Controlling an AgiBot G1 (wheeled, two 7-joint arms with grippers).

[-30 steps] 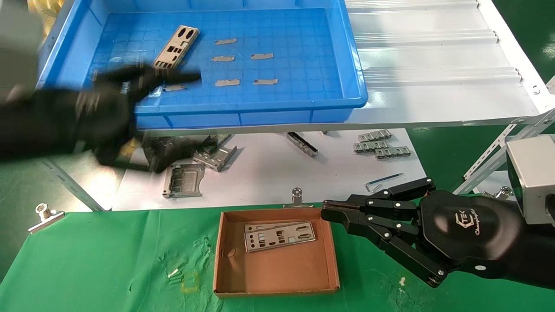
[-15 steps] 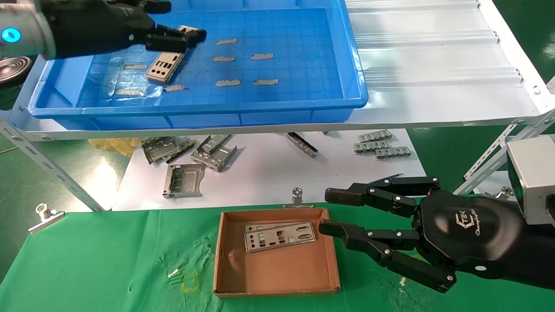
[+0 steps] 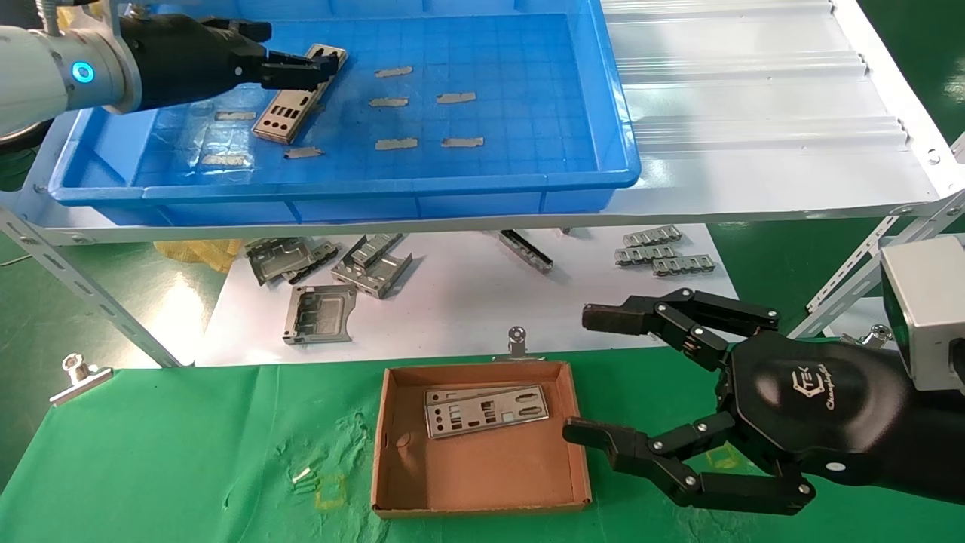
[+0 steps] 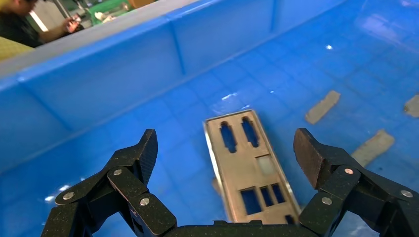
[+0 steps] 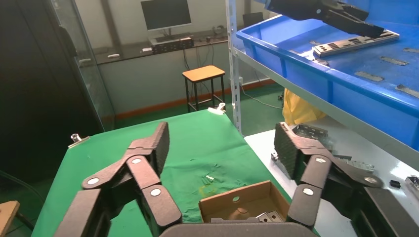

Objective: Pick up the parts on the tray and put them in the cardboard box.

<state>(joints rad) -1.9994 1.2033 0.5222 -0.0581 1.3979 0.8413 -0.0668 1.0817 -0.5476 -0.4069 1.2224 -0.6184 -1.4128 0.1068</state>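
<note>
Step in hand: reaching for 1 part (image 4: 252,170) in the tray (image 3: 611,151). The left tool (image 4: 227,148) hovers spread wide, the plate between its fingers. Next: descend and close. The right tool (image 3: 580,377) gapes empty beside the cardboard box (image 3: 580,452).

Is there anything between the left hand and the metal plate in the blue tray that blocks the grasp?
Nothing visible blocks it. The left hand is open inside the tray, its fingers on either side of the plate, which lies flat on the tray floor. The grey tape strips lie off to the side.
</note>
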